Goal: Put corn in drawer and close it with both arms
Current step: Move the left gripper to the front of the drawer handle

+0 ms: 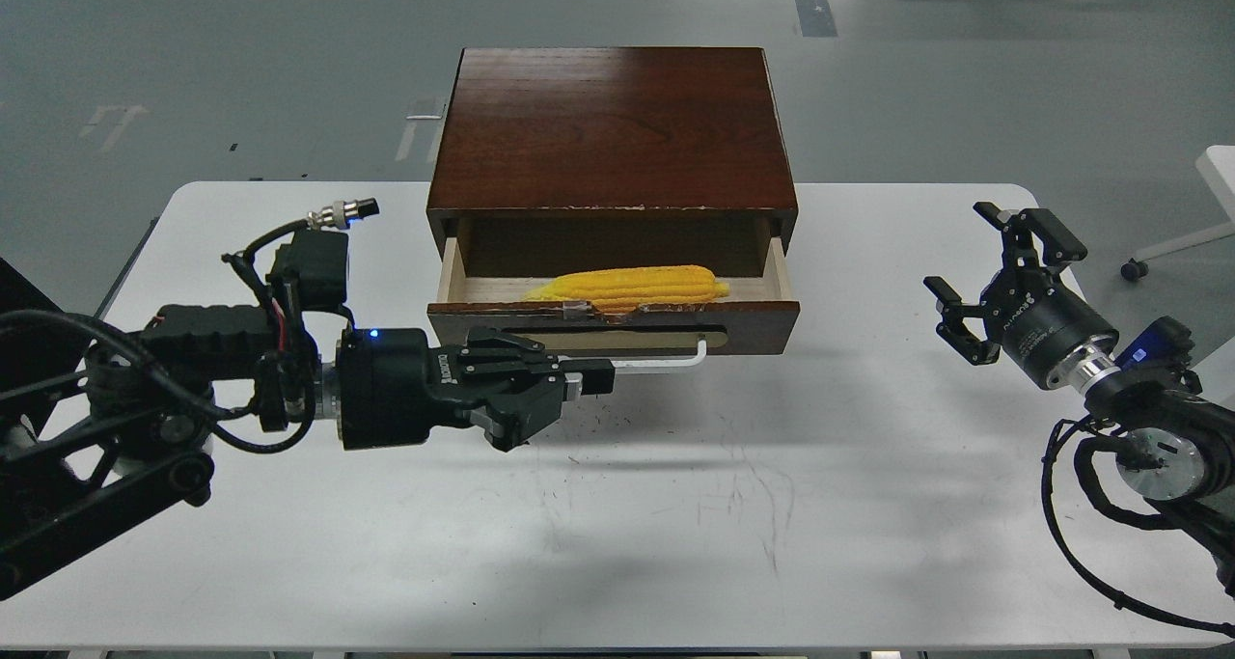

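Observation:
The corn (pixel 627 287) lies lengthwise in the open drawer (pixel 753 316), against its front wall. The drawer is pulled partway out of the dark brown cabinet (pixel 613 123). My left gripper (pixel 590 376) reaches in level from the left, just in front of the drawer front, and covers the left part of the white handle (pixel 666 361). Its fingers look drawn together, with nothing between them. My right gripper (pixel 955 246) is open and empty above the table, well right of the drawer.
The cabinet stands at the back middle of the white table (pixel 617 524). A white object (pixel 1218 172) and a chair-like base (pixel 1172 249) stand off the table's right end. Grey floor lies beyond.

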{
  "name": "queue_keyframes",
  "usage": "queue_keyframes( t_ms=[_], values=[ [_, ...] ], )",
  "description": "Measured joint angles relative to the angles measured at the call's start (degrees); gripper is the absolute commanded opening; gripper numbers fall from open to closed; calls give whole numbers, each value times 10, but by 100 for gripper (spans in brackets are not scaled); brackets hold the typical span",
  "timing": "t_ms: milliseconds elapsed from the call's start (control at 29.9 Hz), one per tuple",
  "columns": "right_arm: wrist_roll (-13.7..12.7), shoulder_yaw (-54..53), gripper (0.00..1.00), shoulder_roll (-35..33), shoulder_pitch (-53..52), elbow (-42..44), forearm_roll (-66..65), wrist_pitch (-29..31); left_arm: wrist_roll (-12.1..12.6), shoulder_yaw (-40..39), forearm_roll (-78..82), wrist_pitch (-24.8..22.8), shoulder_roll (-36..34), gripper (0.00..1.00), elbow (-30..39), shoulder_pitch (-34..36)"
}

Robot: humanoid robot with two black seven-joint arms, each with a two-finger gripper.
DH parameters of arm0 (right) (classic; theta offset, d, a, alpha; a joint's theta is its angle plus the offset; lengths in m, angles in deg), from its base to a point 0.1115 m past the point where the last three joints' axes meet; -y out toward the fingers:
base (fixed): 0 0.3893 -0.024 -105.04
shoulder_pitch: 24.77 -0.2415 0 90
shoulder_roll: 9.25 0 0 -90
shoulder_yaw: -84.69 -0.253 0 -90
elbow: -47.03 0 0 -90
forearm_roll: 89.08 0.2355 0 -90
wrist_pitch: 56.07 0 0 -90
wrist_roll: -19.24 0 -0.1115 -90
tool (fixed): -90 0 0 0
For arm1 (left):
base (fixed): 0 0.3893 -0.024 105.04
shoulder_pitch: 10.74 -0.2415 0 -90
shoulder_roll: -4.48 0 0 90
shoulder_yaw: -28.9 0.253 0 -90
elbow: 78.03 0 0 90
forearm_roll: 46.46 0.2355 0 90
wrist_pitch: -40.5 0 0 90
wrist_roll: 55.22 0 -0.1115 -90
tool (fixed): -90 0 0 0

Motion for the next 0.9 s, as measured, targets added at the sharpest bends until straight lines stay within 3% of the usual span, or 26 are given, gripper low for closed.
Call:
queue_keyframes(
  t_ms=[167,635,902],
  values=[
    [0,0,99,0,1,1,0,0,2,0,-2,12,28,0,-14,-46],
    [0,1,99,0,5,0,0,0,75,-5,-104,19,127,0,-112,-81],
    [0,0,99,0,9,0,0,0,81,-7,-141,19,143,0,-153,-81]
  ],
)
